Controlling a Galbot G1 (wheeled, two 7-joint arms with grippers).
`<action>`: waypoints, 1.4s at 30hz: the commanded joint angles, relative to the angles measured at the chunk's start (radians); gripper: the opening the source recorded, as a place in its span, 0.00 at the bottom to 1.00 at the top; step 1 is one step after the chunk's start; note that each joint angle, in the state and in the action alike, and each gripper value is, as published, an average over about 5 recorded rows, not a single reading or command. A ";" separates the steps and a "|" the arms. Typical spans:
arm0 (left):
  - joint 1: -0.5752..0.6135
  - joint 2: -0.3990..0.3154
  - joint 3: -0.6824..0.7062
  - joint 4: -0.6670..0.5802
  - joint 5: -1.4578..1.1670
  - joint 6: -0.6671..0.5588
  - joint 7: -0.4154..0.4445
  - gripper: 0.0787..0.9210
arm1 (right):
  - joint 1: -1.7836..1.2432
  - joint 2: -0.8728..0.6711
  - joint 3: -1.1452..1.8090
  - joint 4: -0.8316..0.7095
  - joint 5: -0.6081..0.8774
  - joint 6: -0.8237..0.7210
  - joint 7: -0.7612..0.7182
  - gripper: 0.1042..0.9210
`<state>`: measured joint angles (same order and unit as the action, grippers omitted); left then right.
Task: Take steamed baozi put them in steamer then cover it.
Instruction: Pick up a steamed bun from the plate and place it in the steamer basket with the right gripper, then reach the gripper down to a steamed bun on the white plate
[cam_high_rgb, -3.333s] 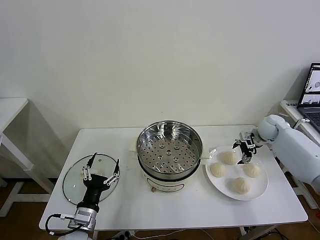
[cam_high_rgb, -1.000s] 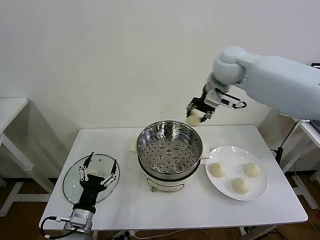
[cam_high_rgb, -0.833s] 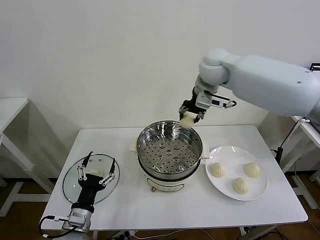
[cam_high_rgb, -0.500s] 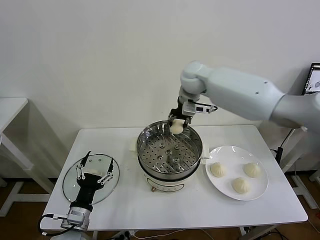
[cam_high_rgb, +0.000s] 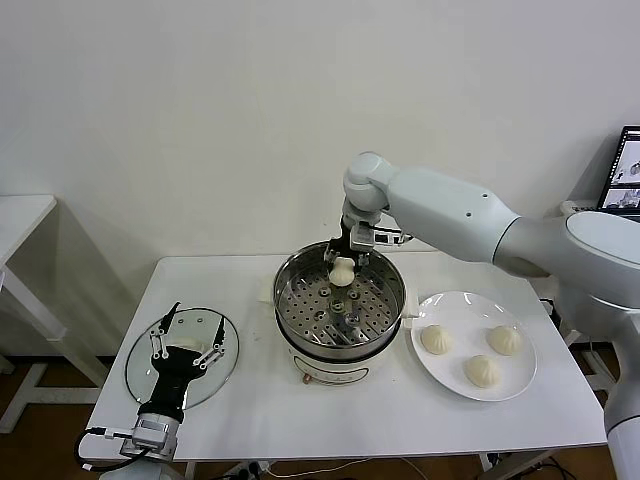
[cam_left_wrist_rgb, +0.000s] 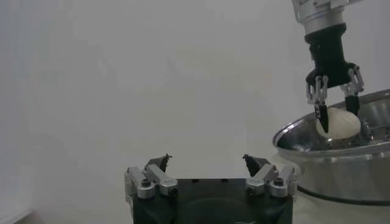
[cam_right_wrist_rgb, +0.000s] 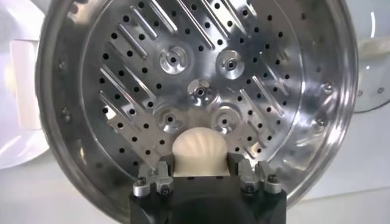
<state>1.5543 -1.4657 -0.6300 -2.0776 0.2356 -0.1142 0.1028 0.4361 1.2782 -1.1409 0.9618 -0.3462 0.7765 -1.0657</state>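
— Centre frame: what's the right gripper (cam_high_rgb: 342, 262) doing?
— Releasing one baozi (cam_high_rgb: 342, 270) in the steamer (cam_high_rgb: 340, 298); three sit on the plate (cam_high_rgb: 473, 345), lower right.
— Left gripper (cam_high_rgb: 186, 341)?
— Spread open over the glass lid (cam_high_rgb: 142, 362), lower left.

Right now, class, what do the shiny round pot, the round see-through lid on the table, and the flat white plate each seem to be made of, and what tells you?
Shiny round steamer pot: apparently polished stainless steel, mirror-bright, with a perforated tray. Round transparent lid: seemingly glass, the table showing through, with a metallic-looking rim. Flat white plate: glossy white, possibly ceramic or melamine; unclear which.
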 joint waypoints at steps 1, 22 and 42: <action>0.001 -0.002 0.000 0.000 0.002 -0.002 0.000 0.88 | -0.026 0.015 0.017 -0.029 -0.026 0.002 0.005 0.70; 0.024 -0.012 0.011 -0.024 0.017 -0.010 -0.006 0.88 | 0.352 -0.461 -0.173 0.338 0.614 -0.481 -0.185 0.88; 0.036 -0.019 0.046 -0.027 0.044 -0.019 -0.011 0.88 | -0.310 -0.782 0.227 0.418 0.457 -1.052 -0.117 0.88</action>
<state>1.5906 -1.4844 -0.5893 -2.1084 0.2750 -0.1318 0.0911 0.4224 0.5922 -1.1120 1.3793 0.1563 -0.0936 -1.2199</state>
